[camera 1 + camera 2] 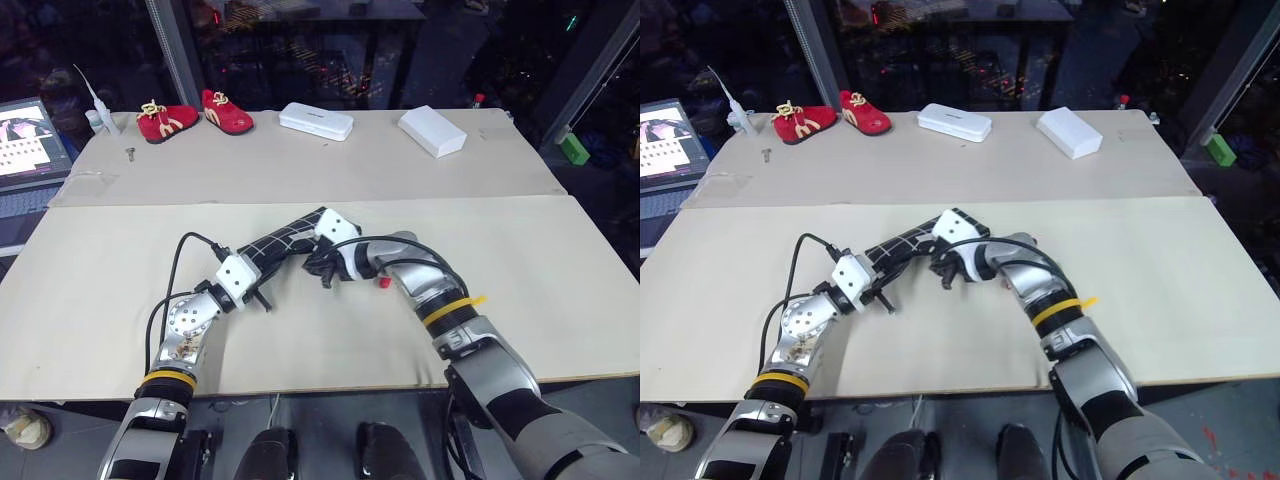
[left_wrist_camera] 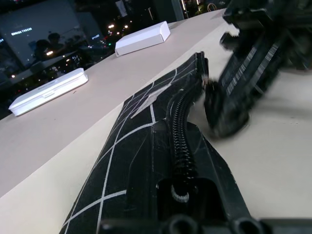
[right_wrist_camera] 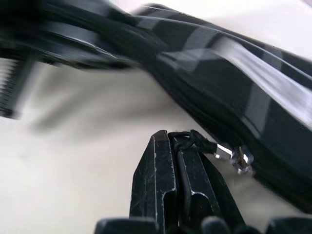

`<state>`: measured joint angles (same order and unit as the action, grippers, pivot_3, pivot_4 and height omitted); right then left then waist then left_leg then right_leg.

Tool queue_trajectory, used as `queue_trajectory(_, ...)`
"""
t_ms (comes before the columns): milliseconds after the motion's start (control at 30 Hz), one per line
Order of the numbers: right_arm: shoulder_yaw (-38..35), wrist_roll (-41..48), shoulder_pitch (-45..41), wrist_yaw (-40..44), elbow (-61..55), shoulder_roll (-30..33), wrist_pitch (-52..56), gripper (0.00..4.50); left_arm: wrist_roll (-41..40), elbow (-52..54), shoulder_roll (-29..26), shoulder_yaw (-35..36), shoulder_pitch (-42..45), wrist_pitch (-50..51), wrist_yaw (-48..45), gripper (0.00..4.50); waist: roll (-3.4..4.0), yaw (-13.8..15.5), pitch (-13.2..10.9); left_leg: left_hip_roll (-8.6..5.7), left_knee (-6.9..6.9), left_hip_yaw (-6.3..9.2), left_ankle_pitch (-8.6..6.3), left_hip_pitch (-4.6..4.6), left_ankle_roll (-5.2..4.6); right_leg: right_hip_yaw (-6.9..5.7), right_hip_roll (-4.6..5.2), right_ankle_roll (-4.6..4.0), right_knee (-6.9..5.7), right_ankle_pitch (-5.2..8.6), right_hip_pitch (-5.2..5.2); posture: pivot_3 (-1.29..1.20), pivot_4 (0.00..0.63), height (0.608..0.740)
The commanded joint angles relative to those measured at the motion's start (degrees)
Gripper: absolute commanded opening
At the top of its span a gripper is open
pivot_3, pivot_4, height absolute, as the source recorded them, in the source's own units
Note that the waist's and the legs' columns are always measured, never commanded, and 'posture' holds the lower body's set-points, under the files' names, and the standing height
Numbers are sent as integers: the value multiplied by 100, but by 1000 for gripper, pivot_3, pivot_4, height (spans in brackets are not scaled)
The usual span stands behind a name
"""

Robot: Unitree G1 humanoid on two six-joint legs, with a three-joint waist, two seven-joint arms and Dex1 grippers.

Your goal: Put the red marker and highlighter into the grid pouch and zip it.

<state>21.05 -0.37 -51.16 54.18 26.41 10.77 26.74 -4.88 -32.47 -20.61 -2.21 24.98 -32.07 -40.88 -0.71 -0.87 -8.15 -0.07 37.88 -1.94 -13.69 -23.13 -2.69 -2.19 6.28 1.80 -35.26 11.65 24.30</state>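
The grid pouch (image 1: pixel 285 240), black with thin white lines, lies slanted across the middle of the beige table (image 1: pixel 120 260). My left gripper (image 1: pixel 255 275) is shut on the pouch's near end, and its zipper (image 2: pixel 181 131) runs away from that grip. At the far end my right gripper (image 3: pixel 178 141) is shut on the black zipper-pull loop (image 3: pixel 195 140), with the metal slider (image 3: pixel 234 156) just beside its fingertips. The right gripper (image 1: pixel 322 265) sits against the pouch's right side. The red marker shows partly beside my right wrist, and the highlighter is out of view.
Along the far edge of the table stand two red shoes (image 1: pixel 195 117) and two white boxes (image 1: pixel 316 121) (image 1: pixel 432 130). A laptop (image 1: pixel 30 140) sits off the left edge. A small green block (image 1: pixel 573 150) lies beyond the right edge.
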Motion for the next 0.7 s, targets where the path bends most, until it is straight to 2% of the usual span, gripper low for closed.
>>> queue_trajectory(33,149,146,-4,298,-673,-87,103,26,-126,156,68,10,205,13,-42,0,0,14,0,-1,1,3,0,0,0,-3,0,0,1,0,-2,0,150,740)
queue_trajectory(200,-177,377,-118,157,-803,-293,386,26,-90,51,174,-26,307,-5,-77,0,0,12,0,-1,2,4,2,0,3,-5,-1,0,1,0,-2,0,150,740)
queue_trajectory(367,-412,321,-57,-27,-752,8,435,1455,-69,60,234,-23,322,-9,-61,0,0,8,0,-2,2,4,2,0,4,-5,-2,0,1,0,-2,0,150,740)
queue_trajectory(567,-803,990,474,455,-2360,988,1700,3596,-91,248,248,-10,190,37,-53,0,0,39,0,-2,2,8,2,-5,3,-9,-1,0,7,0,-4,0,150,740)
queue_trajectory(700,-1506,1776,994,757,-3698,1836,2419,3596,-109,371,259,18,110,84,-1,0,-1,42,0,0,2,9,1,-6,2,-11,-2,0,11,0,-4,0,150,740)
